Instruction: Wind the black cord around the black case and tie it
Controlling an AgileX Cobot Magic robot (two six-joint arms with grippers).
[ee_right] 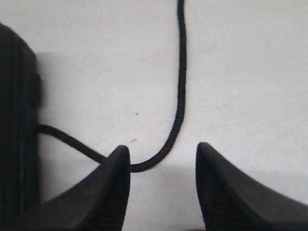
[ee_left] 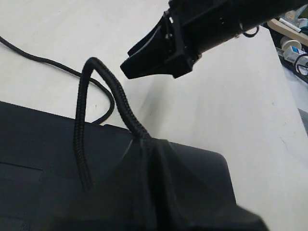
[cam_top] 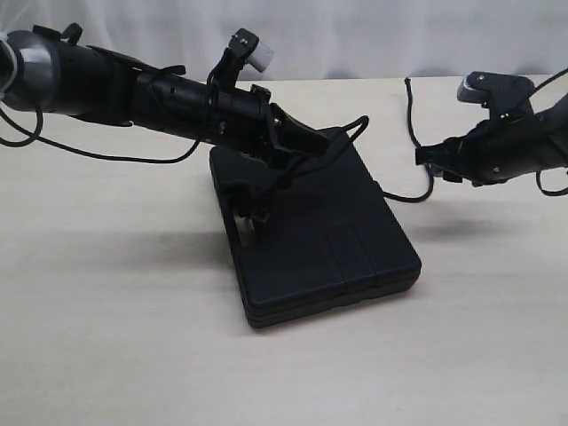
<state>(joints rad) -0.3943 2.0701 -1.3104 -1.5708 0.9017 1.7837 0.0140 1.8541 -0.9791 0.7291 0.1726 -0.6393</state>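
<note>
The black case [cam_top: 328,235] lies flat mid-table, its handle cutout [cam_top: 248,231] toward the left. My left gripper [cam_top: 312,146] hovers over its far edge, shut on the black cord [cam_top: 353,127]. In the left wrist view the cord [ee_left: 103,77] arches up out of the closed fingertips [ee_left: 151,144] and drops back onto the case [ee_left: 38,144]. My right gripper [cam_top: 424,160] stands open just right of the case, also visible as the right gripper [ee_left: 139,57]. Its fingers [ee_right: 118,192] are partly open above the cord [ee_right: 180,96], which curves on the table toward the case [ee_right: 17,120].
The cord's far part [cam_top: 411,111] trails across the pale table [cam_top: 133,337] toward the back edge. A white curtain [cam_top: 355,35] hangs behind. Clutter [ee_left: 291,41] sits beyond the table's edge in the left wrist view.
</note>
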